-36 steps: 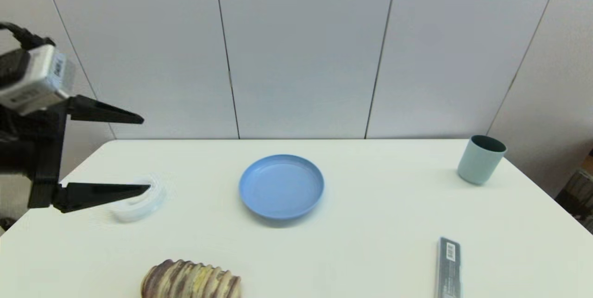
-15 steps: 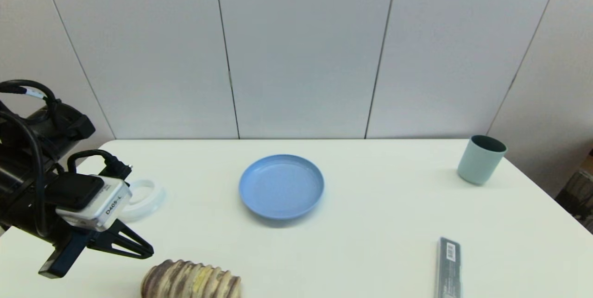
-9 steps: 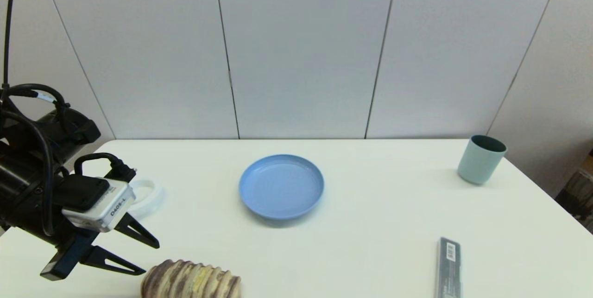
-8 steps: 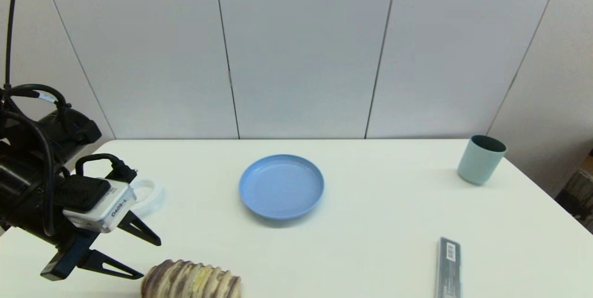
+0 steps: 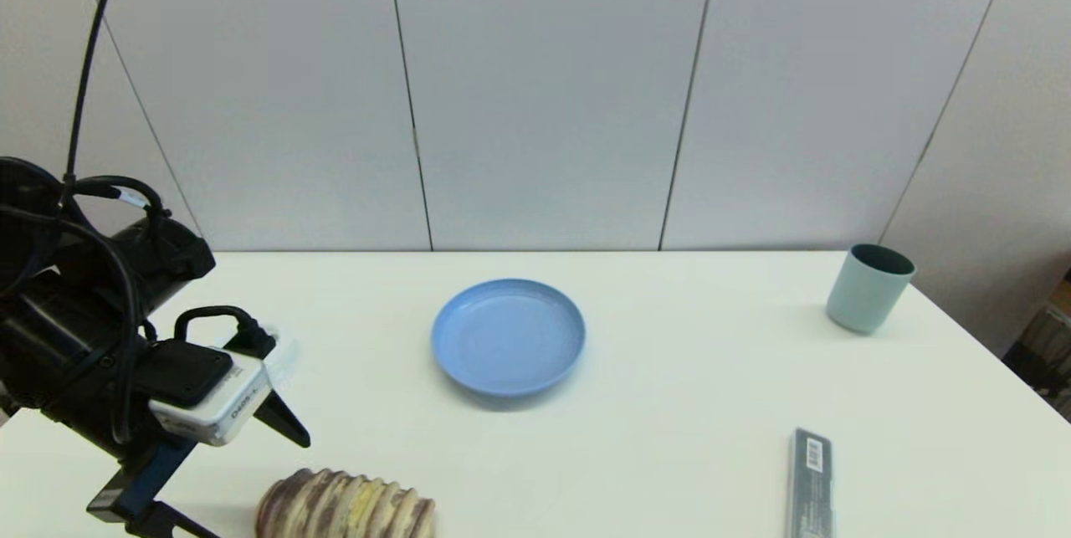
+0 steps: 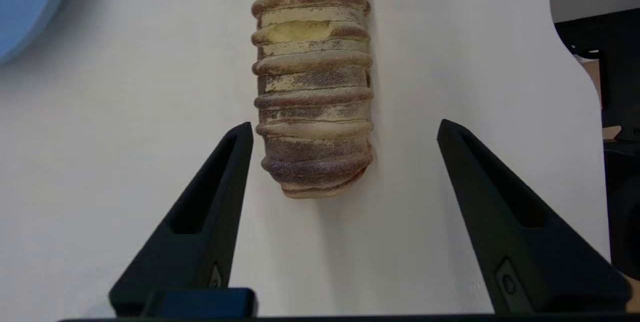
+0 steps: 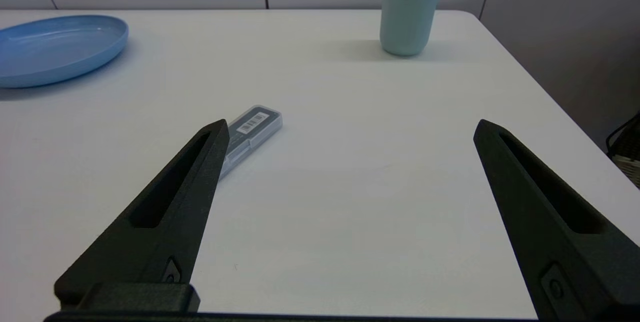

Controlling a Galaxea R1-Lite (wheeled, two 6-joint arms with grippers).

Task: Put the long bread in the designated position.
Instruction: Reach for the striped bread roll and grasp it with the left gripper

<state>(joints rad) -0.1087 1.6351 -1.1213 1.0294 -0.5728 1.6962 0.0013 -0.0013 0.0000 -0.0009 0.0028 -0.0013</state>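
The long bread (image 5: pixel 345 506), a ridged loaf striped brown, tan and yellow, lies at the table's front edge, left of centre. My left gripper (image 5: pixel 251 488) hangs open just left of it and points at its left end. In the left wrist view the long bread (image 6: pixel 314 76) runs straight away from the left gripper (image 6: pixel 345 125), and its near end lies between the two fingertips without touching either. My right gripper (image 7: pixel 351 124) is open and empty over the right front of the table. I see no mark for the designated position on the white tabletop.
A blue plate (image 5: pixel 508 337) sits mid-table and a pale green cup (image 5: pixel 868 287) stands at the far right. A flat grey barcoded box (image 5: pixel 810 484) lies front right, close to the right gripper's left finger (image 7: pixel 165 212). A white ring (image 5: pixel 283 350) peeks out behind my left wrist.
My left arm came down from high at the left and tilted toward the table. Over the last second it slid forward and right until its fingers flank the bread's left end.
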